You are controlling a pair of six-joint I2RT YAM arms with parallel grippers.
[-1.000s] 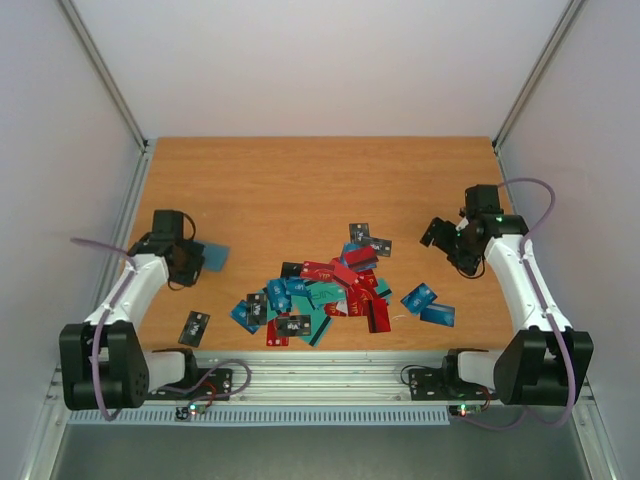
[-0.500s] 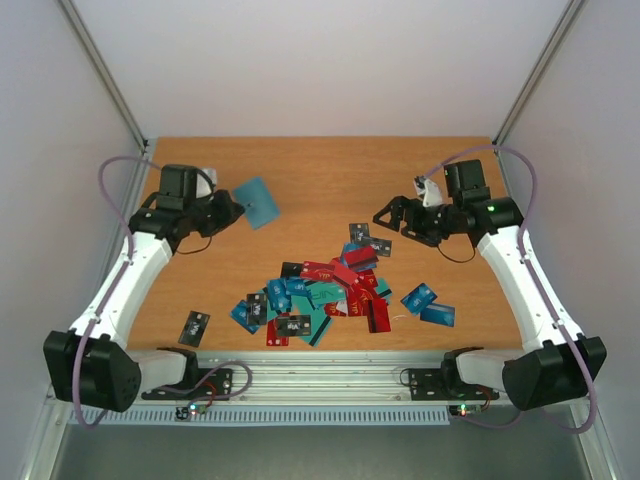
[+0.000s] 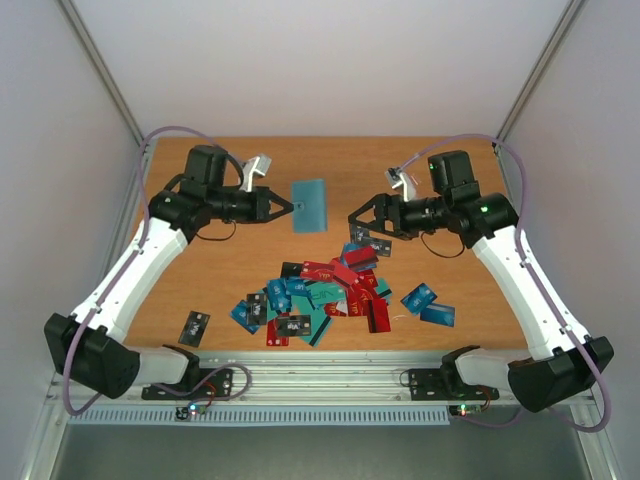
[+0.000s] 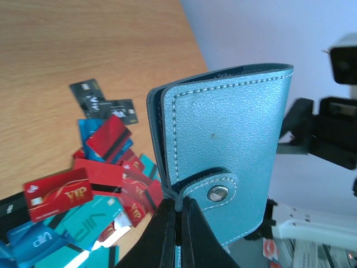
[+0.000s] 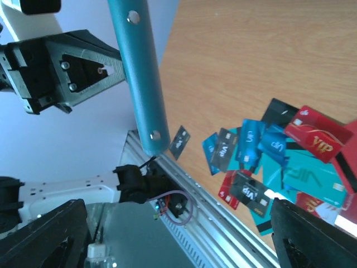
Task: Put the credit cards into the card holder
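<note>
My left gripper (image 3: 287,207) is shut on the left edge of the teal-blue card holder (image 3: 310,205) and holds it up in the air over the far middle of the table. In the left wrist view the holder (image 4: 228,134) is folded shut, its snap strap fastened, above my fingers (image 4: 195,237). My right gripper (image 3: 356,224) is open and empty, just right of the holder and facing it. In the right wrist view the holder (image 5: 139,78) shows edge on, ahead of the open gripper (image 5: 178,215). The credit cards (image 3: 320,290) lie in a pile on the table below.
A black card (image 3: 194,327) lies alone at the near left. Two blue cards (image 3: 428,305) lie right of the pile, and two black cards (image 3: 368,238) lie at its far side. Grey walls stand on both sides, and a metal rail (image 3: 330,375) runs along the near edge.
My left arm has lifted the card holder and carried it right and far, toward the centre. My right arm has swung up and left, toward the holder, jaws still open.
</note>
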